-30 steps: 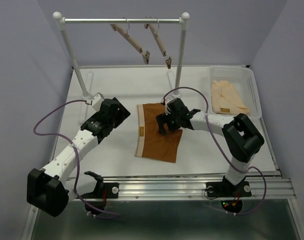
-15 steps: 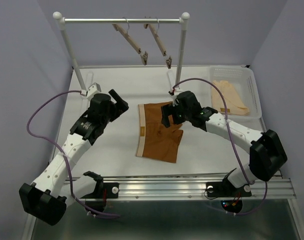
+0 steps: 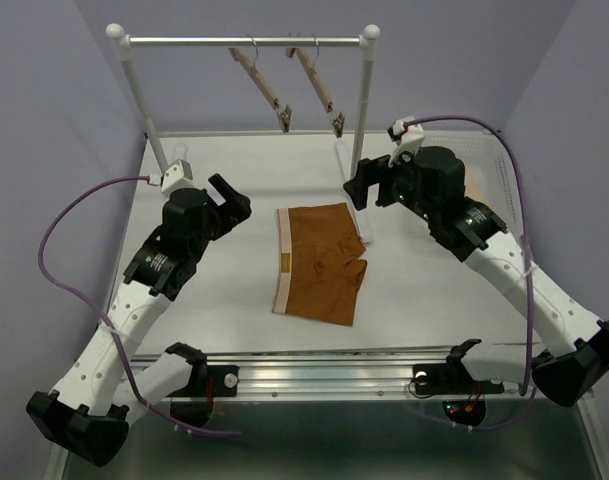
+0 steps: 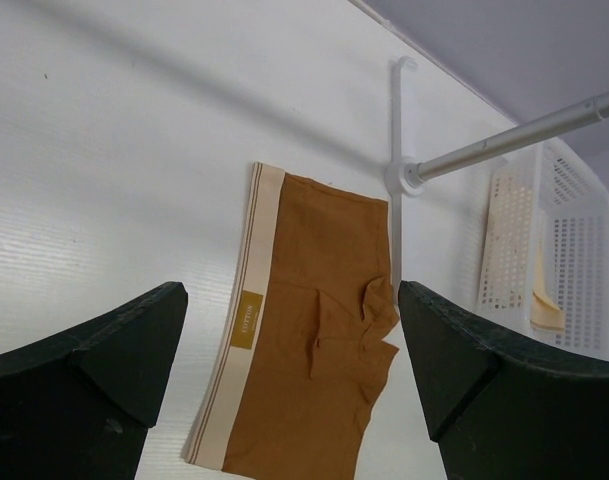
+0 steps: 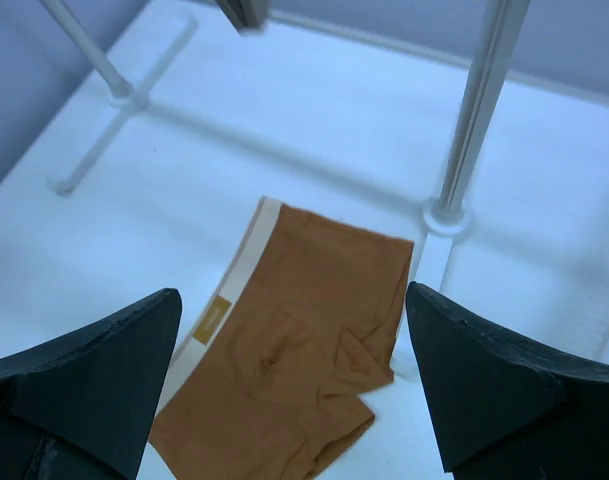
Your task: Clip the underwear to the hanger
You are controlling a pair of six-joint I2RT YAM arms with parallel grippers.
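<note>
The underwear lay flat on the white table, in front of the rack and a bit lower than the gap between its two posts. No claw touched it. Its pale waistband was on the side that faced the rack's left post. Its two legs pointed toward the rack's right post. One leg was a little bunched up at the hem. The far corner of the brown cloth sat just beside the foot of the right post. I could not tell if it touched that foot.

Two wooden hangers hung from the rack's top bar. The left hanger and the right hanger both tilted down, with their low ends toward the right post. They were well apart from the underwear and from both claws.

The left gripper was up in the air in front of the rack, nearer the left post. Its two fingers were spread wide, and it held nothing.

The right gripper was up in the air just in front of the right post. Its fingers were also spread wide, with nothing between them.

A white basket stood past the rack's right post, outside the rack. A pale cloth lay inside it.
</note>
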